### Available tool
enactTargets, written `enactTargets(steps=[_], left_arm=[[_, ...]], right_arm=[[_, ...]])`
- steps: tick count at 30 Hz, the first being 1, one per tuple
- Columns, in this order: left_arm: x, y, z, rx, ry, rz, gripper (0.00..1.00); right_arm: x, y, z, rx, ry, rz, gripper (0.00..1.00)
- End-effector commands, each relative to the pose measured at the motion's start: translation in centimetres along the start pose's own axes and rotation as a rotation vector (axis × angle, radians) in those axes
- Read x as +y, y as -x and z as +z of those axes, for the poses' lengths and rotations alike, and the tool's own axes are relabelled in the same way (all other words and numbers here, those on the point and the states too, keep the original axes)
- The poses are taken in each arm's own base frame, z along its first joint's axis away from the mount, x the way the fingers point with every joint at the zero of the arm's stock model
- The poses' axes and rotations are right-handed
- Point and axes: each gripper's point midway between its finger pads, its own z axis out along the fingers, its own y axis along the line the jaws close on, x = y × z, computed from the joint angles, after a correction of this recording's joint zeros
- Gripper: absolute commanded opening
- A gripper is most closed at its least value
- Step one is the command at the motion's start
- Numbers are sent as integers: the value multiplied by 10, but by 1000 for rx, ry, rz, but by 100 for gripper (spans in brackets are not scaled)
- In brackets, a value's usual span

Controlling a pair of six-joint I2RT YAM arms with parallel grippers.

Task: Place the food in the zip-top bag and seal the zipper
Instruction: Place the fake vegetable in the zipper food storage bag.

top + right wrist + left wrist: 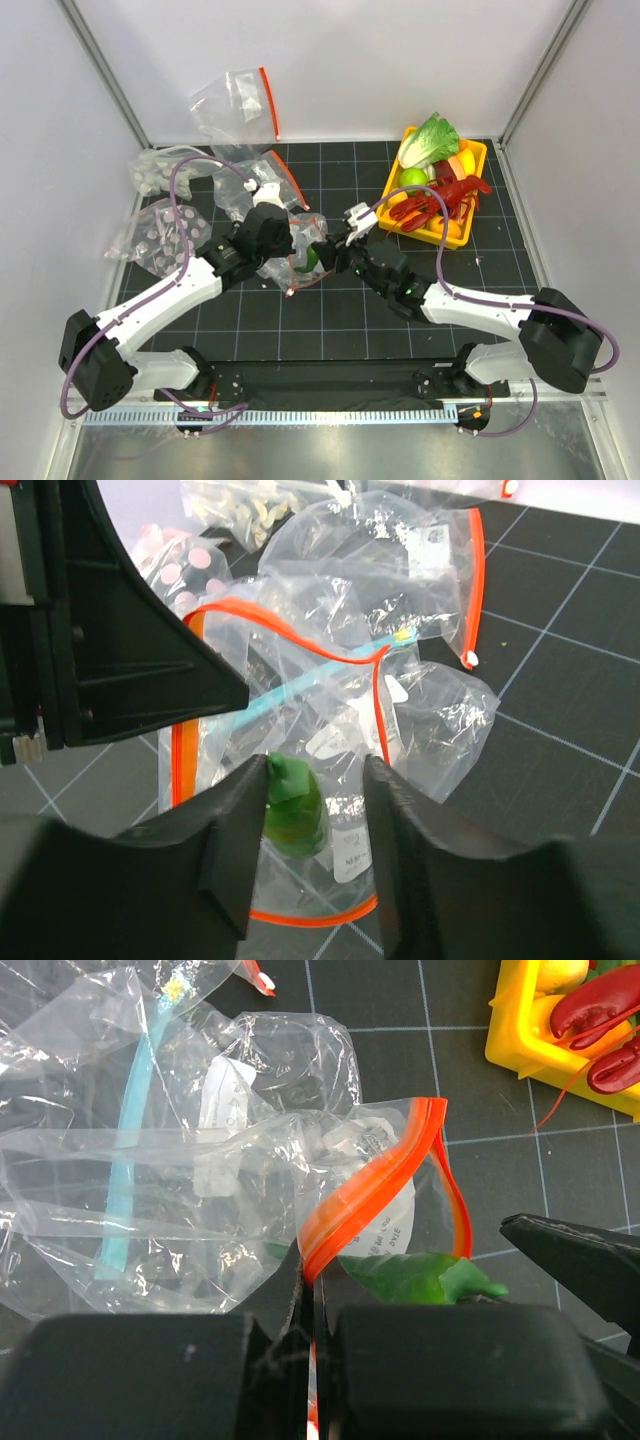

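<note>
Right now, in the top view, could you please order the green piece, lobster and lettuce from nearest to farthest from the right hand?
1. Green piece, at the right hand, inside the bag.
2. Lobster, right, in the tray's front.
3. Lettuce, at the tray's far corner.

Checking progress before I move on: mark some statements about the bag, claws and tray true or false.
The left claw is shut on the zipper. True.
The lettuce is inside the zip-top bag. False: it lies in the yellow tray.
The fingers of the right claw stand apart around a green piece. True.
The zipper is sealed. False: the bag's mouth gapes open.
The red lobster is in the bag. False: it is in the tray.
</note>
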Motion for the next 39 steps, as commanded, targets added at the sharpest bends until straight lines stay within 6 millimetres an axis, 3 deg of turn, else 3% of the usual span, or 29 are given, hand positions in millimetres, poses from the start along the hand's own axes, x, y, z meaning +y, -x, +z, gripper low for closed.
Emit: enactTargets(steps=[1, 7, 12, 17, 21, 28, 33, 39], left_arm=[[-5, 27, -10, -72, -15, -18, 0], [-3, 25, -5, -63, 9, -1, 0], [-3, 26, -6, -60, 5, 3, 0], [-3, 24, -6, -57, 3, 7, 0], [-3, 22, -2, -47, 14, 16, 0], [2, 19, 7, -28, 58, 41, 0], [4, 18, 9, -25, 69, 44, 0], [2, 19, 6, -27, 51, 36, 0]], right_arm=[[15, 15, 3, -20, 48, 8, 51], [23, 4, 2, 10, 99, 13, 59], [21, -8, 6, 54, 91, 5, 58], [15, -11, 10, 77, 46, 8, 45], [11, -13, 2, 73, 35, 20, 57], [9, -14, -14, 59, 43, 37, 57], [4, -25, -22, 85, 34, 48, 50], [13, -35, -23, 108, 74, 44, 58]])
